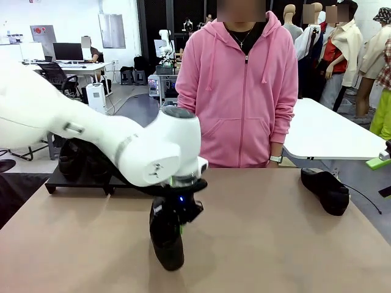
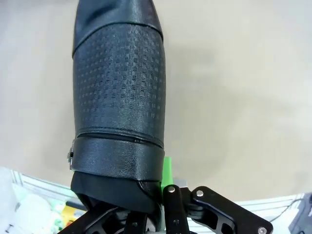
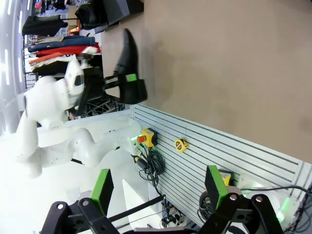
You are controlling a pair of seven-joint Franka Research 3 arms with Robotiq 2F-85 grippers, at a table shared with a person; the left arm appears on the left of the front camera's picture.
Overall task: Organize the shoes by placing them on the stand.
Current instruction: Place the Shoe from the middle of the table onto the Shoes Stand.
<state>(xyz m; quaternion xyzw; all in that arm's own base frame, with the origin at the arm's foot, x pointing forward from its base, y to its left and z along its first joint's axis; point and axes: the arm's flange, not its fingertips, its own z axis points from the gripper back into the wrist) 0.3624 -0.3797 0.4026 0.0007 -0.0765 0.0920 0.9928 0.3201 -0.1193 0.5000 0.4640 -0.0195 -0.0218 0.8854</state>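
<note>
- Stand (image 1: 61, 182): at the table's far left, partly hidden behind the left arm (image 1: 91, 140).
- Left gripper (image 1: 178, 213): pinching the heel rim of a loafer (image 1: 167, 244) at mid-table, shoe about level. Advice: lift it well clear, swing left, and level the sole to the slope before letting go.
- Second loafer (image 1: 327, 190): lying at far right, not yet placed.
- Right gripper (image 3: 158, 192): spread wide, empty.

Left arm (image 1: 91, 143) comes in from the left, with its wrist bent down over mid-table. Left gripper (image 1: 177, 221) points downward, jaws clamped on the rear end of a shoe (image 1: 166, 247). Right gripper (image 3: 158, 195) is well apart from it, green-padded fingers (image 3: 103, 187) spread wide.
</note>
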